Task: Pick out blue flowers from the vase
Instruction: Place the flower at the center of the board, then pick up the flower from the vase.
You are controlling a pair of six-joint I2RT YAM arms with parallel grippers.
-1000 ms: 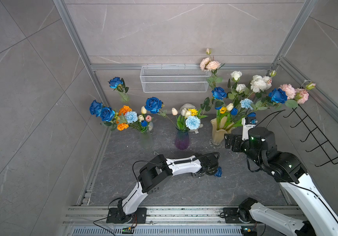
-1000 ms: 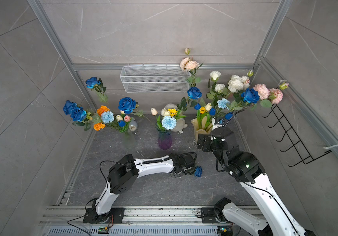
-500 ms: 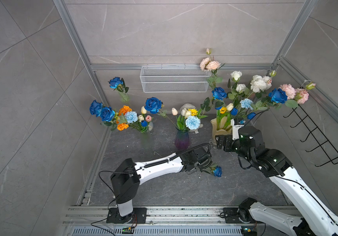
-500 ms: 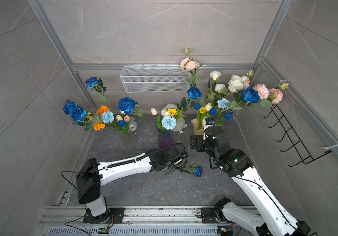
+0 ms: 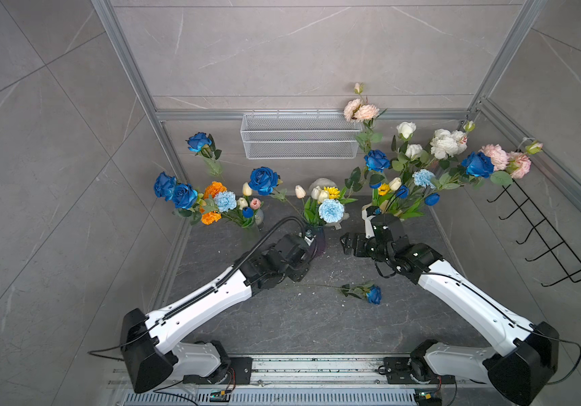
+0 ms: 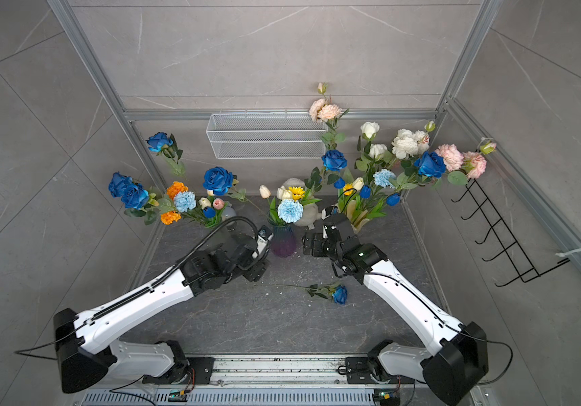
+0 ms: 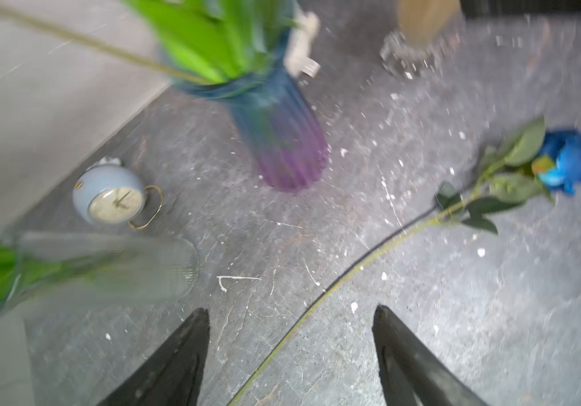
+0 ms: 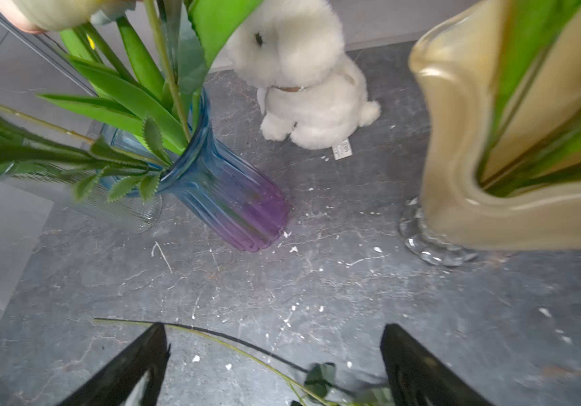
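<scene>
A blue rose (image 5: 374,294) is lying loose mid-bench, its stem running beneath the released, empty left pincer (image 7: 291,311); the right pincer (image 8: 275,327) is gaping empty too. The next pull is likely calling for a low stem grip and a straight lift. Along the back edge the clear vase (image 7: 134,267), purple vase (image 6: 283,244) and cream vase (image 8: 457,158) are holding more blue blooms (image 5: 376,160).

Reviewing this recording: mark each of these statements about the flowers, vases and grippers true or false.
1. A blue rose lies flat on the table. True.
2. The left gripper is shut on the rose's stem. False: its jaws stand open, and the stem lies on the table.
3. The right gripper is open and empty. True.
4. The purple-blue vase has tipped over. False: it stands upright.
5. No vase holds a blue flower. False: a pale-blue carnation stands in the purple-blue vase.
</scene>
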